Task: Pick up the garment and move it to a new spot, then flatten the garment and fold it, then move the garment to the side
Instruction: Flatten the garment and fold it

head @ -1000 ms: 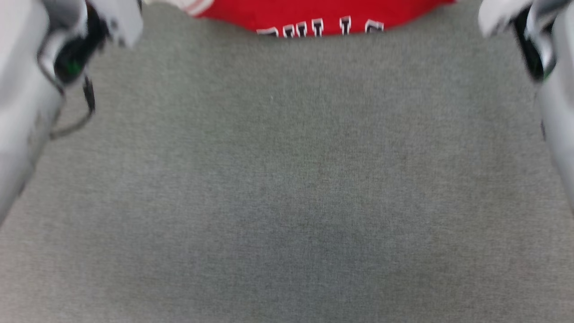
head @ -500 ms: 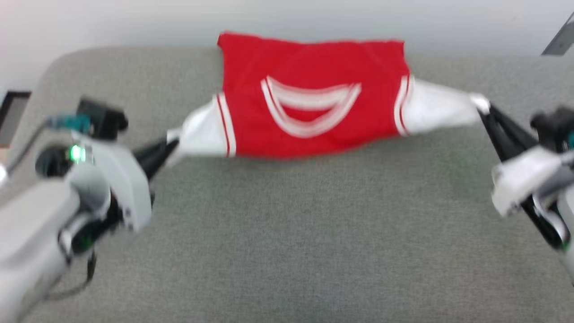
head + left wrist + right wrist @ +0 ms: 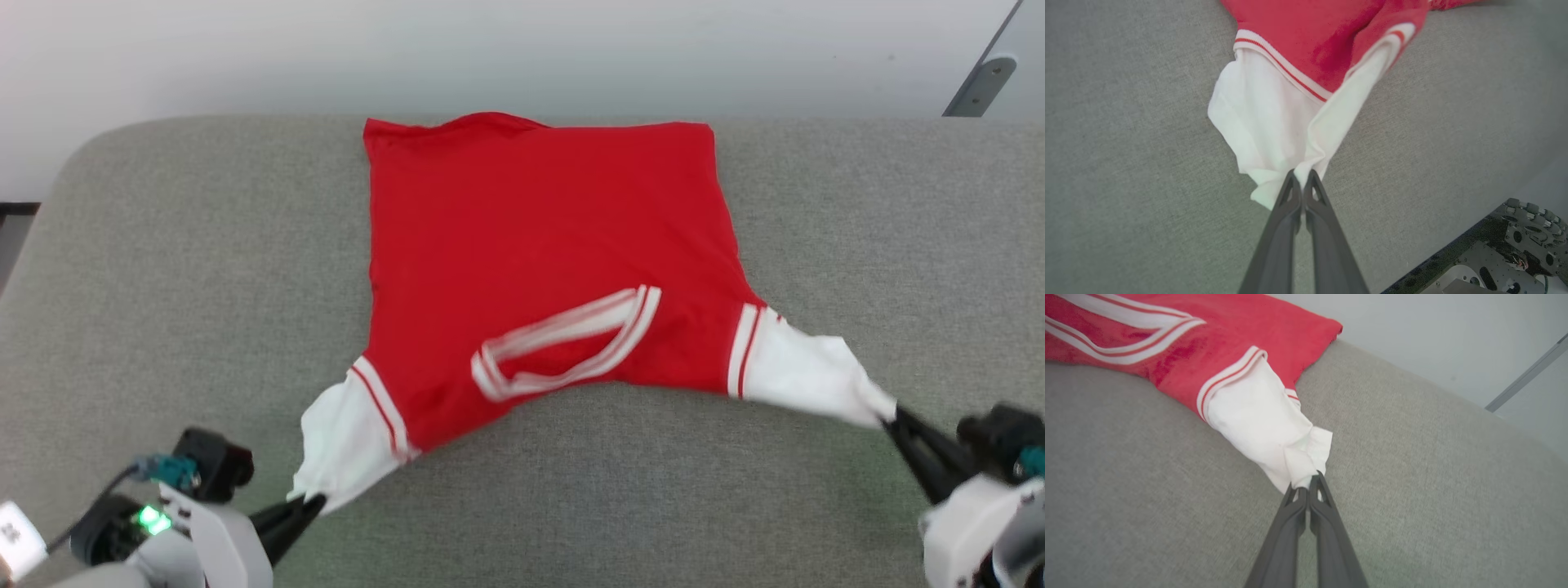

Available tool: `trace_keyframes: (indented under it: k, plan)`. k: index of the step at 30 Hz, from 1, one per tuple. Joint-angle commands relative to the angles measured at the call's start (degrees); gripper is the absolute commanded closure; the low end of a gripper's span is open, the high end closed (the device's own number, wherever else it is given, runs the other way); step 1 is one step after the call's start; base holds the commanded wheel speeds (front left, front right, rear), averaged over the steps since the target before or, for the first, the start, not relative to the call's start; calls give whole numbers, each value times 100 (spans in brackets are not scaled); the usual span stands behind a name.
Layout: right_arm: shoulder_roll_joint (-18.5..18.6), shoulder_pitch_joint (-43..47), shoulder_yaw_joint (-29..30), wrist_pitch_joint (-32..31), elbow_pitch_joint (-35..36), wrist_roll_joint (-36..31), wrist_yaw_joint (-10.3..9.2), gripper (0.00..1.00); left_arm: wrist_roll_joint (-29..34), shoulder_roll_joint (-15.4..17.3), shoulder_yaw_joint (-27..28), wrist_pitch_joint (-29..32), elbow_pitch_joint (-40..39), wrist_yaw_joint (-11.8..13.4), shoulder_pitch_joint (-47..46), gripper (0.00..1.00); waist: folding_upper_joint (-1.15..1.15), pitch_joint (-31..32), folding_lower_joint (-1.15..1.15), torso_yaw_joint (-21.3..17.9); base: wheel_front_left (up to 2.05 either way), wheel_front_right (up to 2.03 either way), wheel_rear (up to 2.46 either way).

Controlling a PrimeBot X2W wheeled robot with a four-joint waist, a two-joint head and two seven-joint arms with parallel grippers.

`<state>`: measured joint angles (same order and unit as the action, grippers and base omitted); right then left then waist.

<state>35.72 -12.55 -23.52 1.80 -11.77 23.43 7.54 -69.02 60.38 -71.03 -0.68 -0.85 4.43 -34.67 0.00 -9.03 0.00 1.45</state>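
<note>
At the lower left of the head view, the left gripper [image 3: 312, 500] is clamping its two dark fingers together on the bunched tip of the left sleeve [image 3: 347, 441], and the left wrist view is showing that white cloth gathering into a point right at the fingertips. The sleeve is fanning out from there to its red-and-white striped band, where it is joining the garment [image 3: 539, 212]. The garment is lying spread on the grey cushioned surface [image 3: 163, 286], its plain red body reaching away from the robot so that the far hem is sitting at the back edge, close under the pale wall [image 3: 490, 49]. Nearer the robot, the striped neckline [image 3: 567, 343] is forming a slanted loop on the red cloth, tilting up toward the right. Further right, the right sleeve [image 3: 804, 371] is stretching out from its own striped band and narrowing to a twisted end. The right gripper [image 3: 891, 415] is pinching that end, fingers closed on the white fabric, as the right wrist view is also showing. A grey metal strip [image 3: 980, 82] is leaning at the top right corner.
</note>
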Motion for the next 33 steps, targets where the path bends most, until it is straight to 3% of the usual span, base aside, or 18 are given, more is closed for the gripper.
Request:
trace_keyframes:
  k: [1, 12, 21, 22, 23, 25, 26, 27, 33]
  plan:
    - [7, 285, 89, -68, 109, 6, -11, 100, -21, 12, -32, -4, 22, 42, 174, 100, 0, -58, 0, 3, 0, 0, 0]
    - [8, 1195, 206, -571, 391, 422, -11, 100, -229, -171, -96, -87, 356, 145, 666, 100, 0, -170, 0, -9, 0, 0, 0]
    - [64, 1537, 110, -1189, 200, 1020, -11, 100, -382, -339, -73, -257, 415, 173, 856, 100, 0, -252, 0, 9, 0, 0, 0]
    - [30, 1492, 134, -1236, 135, 1049, -11, 96, -385, -353, -62, -272, 428, 165, 848, 100, 0, -260, 0, 12, 0, 0, 0]
    - [-21, 1442, 167, -1290, 56, 1077, -17, 70, -343, -364, -55, -293, 442, 183, 824, 100, 0, -265, 0, 17, 0, 0, 0]
    - [-123, 1334, 151, -1439, -76, 1085, -18, 51, -325, -402, -27, -352, 449, 189, 786, 100, 0, -264, 0, 33, 0, 0, 0]
    - [-213, 1278, 190, -1506, -158, 1119, -19, 13, -326, -407, -19, -371, 462, 198, 776, 100, 0, -261, 0, 35, 0, 0, 0]
    - [-265, 1220, 154, -1618, -213, 1098, -23, 0, -313, -417, -13, -378, 472, 202, 763, 100, 0, -259, 0, 39, 0, 0, 0]
    - [-533, 894, -54, -2141, -417, 1180, -24, 0, -381, -528, 11, -421, 538, 171, 771, 100, 0, -238, 0, 62, 0, 0, 0]
